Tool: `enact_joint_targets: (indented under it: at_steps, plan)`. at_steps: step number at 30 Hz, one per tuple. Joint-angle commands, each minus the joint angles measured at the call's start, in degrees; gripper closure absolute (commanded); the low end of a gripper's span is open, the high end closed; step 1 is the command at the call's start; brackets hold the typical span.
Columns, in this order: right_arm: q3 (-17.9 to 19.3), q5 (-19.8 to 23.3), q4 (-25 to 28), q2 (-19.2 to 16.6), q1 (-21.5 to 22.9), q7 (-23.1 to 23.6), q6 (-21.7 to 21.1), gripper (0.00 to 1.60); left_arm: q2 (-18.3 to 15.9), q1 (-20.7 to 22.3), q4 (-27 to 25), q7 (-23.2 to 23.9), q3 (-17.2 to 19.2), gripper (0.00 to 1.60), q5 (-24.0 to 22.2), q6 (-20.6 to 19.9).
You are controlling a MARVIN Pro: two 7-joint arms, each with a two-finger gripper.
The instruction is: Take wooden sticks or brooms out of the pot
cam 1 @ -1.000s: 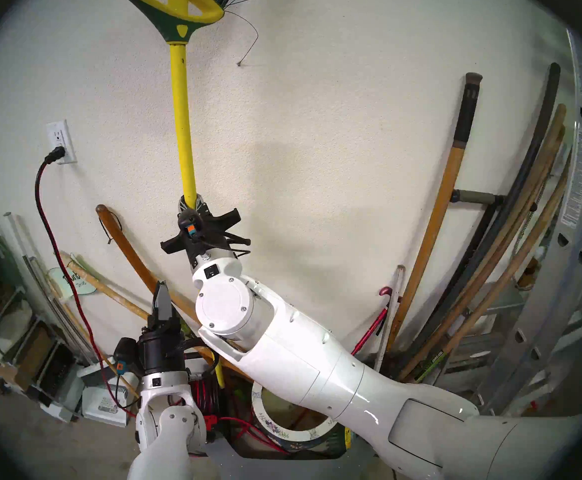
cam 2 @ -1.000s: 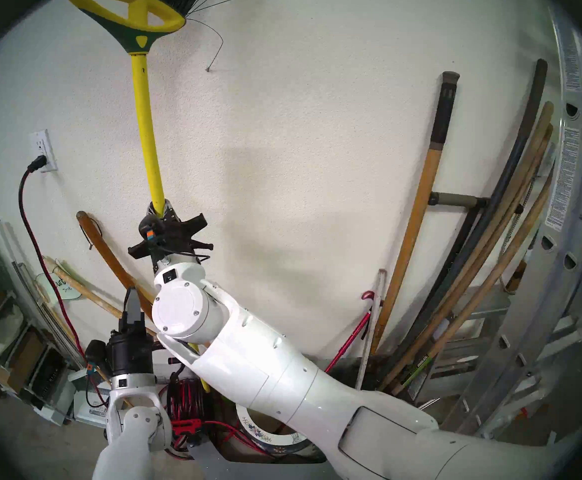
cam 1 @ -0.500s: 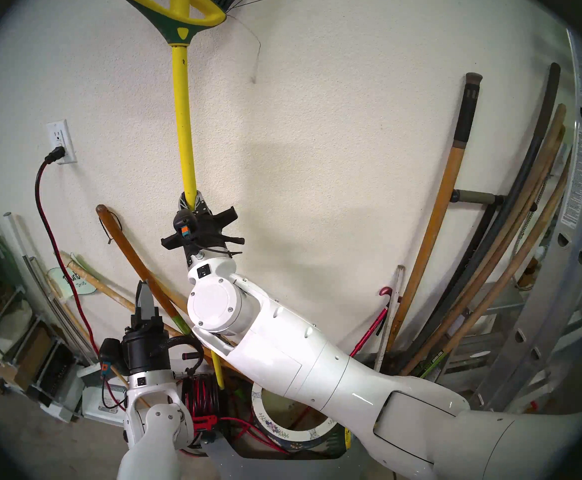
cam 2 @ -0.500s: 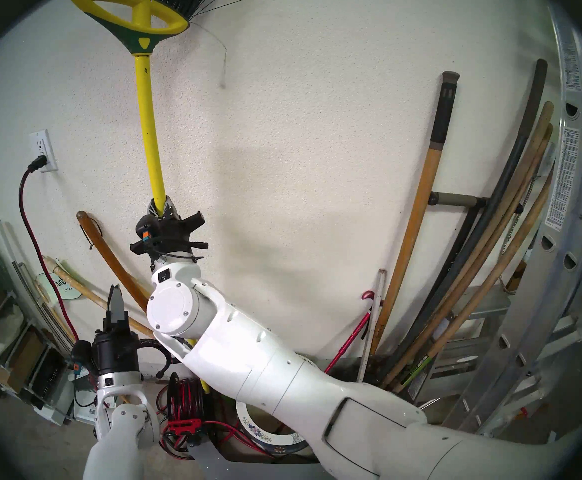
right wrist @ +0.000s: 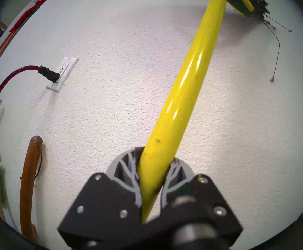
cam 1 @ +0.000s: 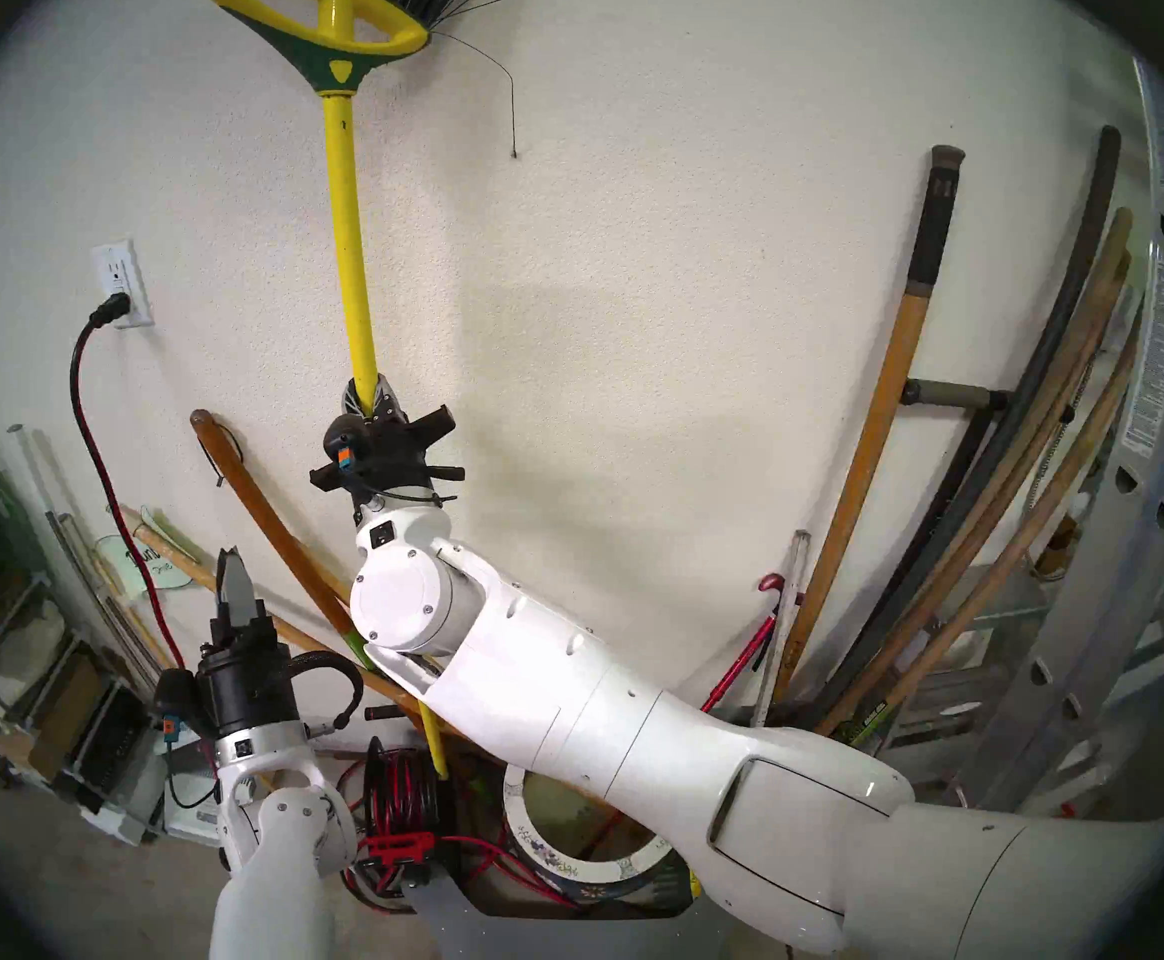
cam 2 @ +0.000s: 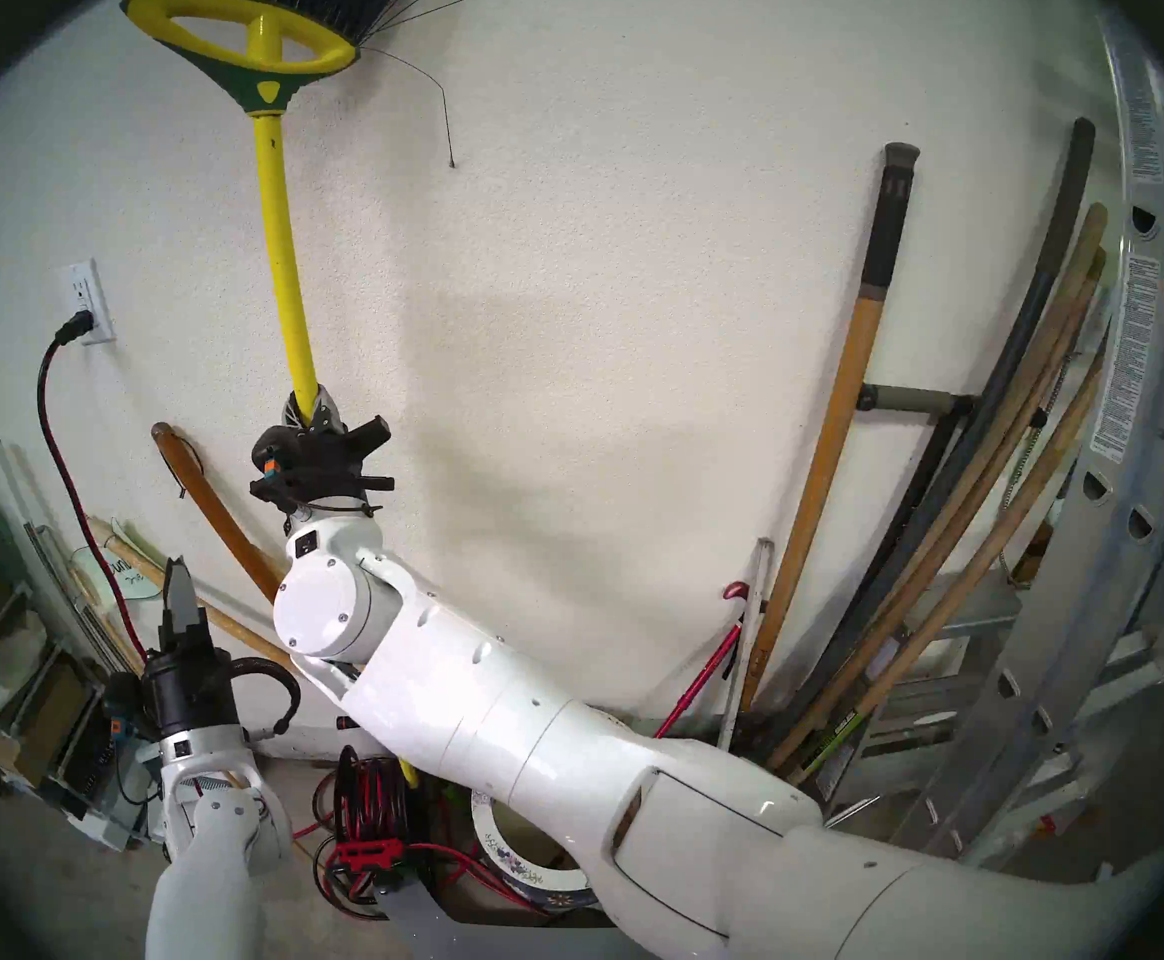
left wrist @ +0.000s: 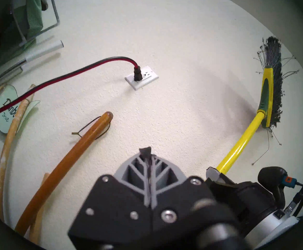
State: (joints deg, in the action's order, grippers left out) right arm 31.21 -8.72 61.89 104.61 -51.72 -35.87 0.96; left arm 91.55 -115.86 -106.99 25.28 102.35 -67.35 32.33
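The broom [cam 1: 350, 245] stood almost upright against the wall, bristles up, its lower end hanging just left of the pot [cam 1: 582, 868] and outside its white rim. My right gripper [cam 1: 365, 401] was clamped around the yellow pole. My left gripper [cam 1: 231, 577] was closed on nothing, beside the brown stick [cam 1: 267, 515].

Tall broom [cam 1: 355, 259] with glossy yellow pole, yellow-and-green head and black splayed bristles uppermost, standing nearly upright before the wall, lower tip just left of the pot. Round pot [cam 1: 582, 868] below: white flowered rim, dark blue side.
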Motion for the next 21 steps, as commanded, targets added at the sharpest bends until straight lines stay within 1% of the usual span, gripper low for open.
enact_joint_targets:
  at_steps: [1, 5, 6, 11, 12, 13, 16, 18, 19, 21]
  plan:
    - [-1.2, -0.8, -7.1, 3.2, 1.2, -0.2, 0.2, 1.6, 0.0, 0.1, 0.0, 0.3, 1.6, 1.6, -1.3, 0.7]
    - [-1.6, -1.3, -8.7, 4.5, 2.0, -0.6, 0.1, 1.6, -0.1, 0.1, 0.2, 0.3, 2.4, 1.6, -1.8, 0.9]
    - [-1.8, -1.6, -10.5, 5.4, 2.6, -0.9, 0.2, 1.6, -0.2, 0.2, 0.4, 0.4, 3.0, 1.6, -2.1, 1.0]
    - [-2.2, -2.4, -13.4, 6.8, 3.6, -1.2, 0.0, 1.6, -0.3, 0.3, 0.6, 0.3, 4.3, 1.6, -2.9, 1.3]
    - [-2.3, -2.6, -14.9, 7.5, 4.1, -1.3, 0.1, 1.6, -0.3, 0.3, 0.7, 0.4, 4.6, 1.6, -3.1, 1.4]
    - [-2.4, -3.0, -17.7, 8.7, 5.0, -1.5, 0.5, 1.6, -0.3, 0.3, 0.8, 0.4, 4.8, 1.6, -3.2, 1.4]
    - [-2.6, -3.4, -17.5, 8.8, 5.1, -1.3, 0.1, 1.6, -0.4, 0.2, 0.9, 0.4, 5.4, 1.6, -3.7, 1.6]
    - [-2.8, -3.7, -20.4, 10.0, 6.1, -1.4, 0.0, 1.6, -0.4, 0.1, 1.0, 0.5, 5.8, 1.6, -4.0, 1.7]
    - [-2.9, -3.7, -20.6, 10.0, 6.3, -1.2, -0.4, 1.6, -0.3, 0.1, 1.0, 0.5, 6.0, 1.6, -4.1, 1.7]
    - [-3.1, -3.9, -23.9, 10.4, 7.5, -0.9, -0.6, 1.6, -0.3, 0.0, 1.1, 0.6, 6.4, 1.6, -4.5, 1.8]
